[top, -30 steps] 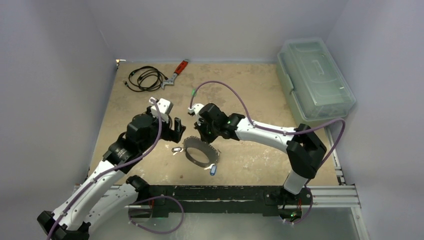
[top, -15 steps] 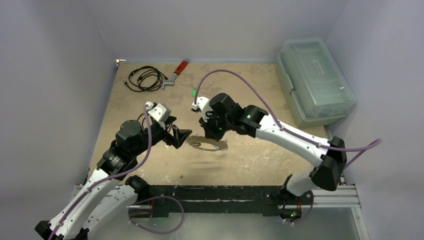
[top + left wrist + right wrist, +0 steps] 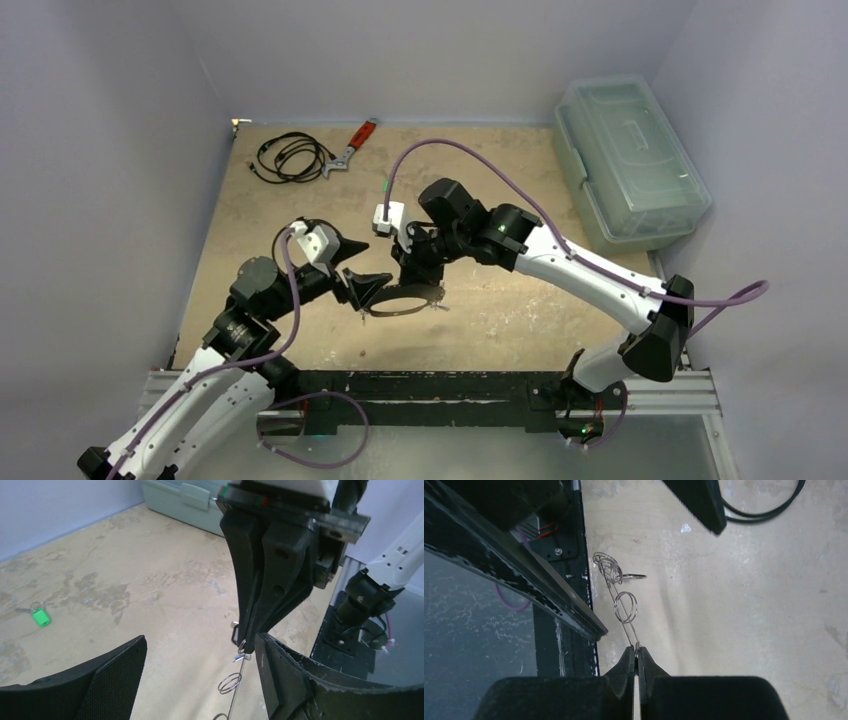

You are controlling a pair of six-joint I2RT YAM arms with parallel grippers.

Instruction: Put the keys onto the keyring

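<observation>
From above: the right gripper (image 3: 412, 282), jaws pressed together on the keyring (image 3: 400, 311), holds it off the counter (image 3: 500, 190) mid-frame, edge-on. My guess is that this offers the loop to the other arm. The left gripper (image 3: 368, 268) sits at the ring's left end, jaws spread. One wrench (image 3: 352, 146), one cable coil (image 3: 290, 157) and one plastic box (image 3: 630, 150) lie unused along the back.

Left wrist view: the wire runs between the spread jaws. Touching? Can't tell. One green-tagged key (image 3: 39, 615) lies alone at far left on the counter, not yet threaded.

Right wrist view: the jaws pinch the wire, and two small split rings (image 3: 626, 605) hang on it. A blue and a dark key are visible in the left wrist view.
</observation>
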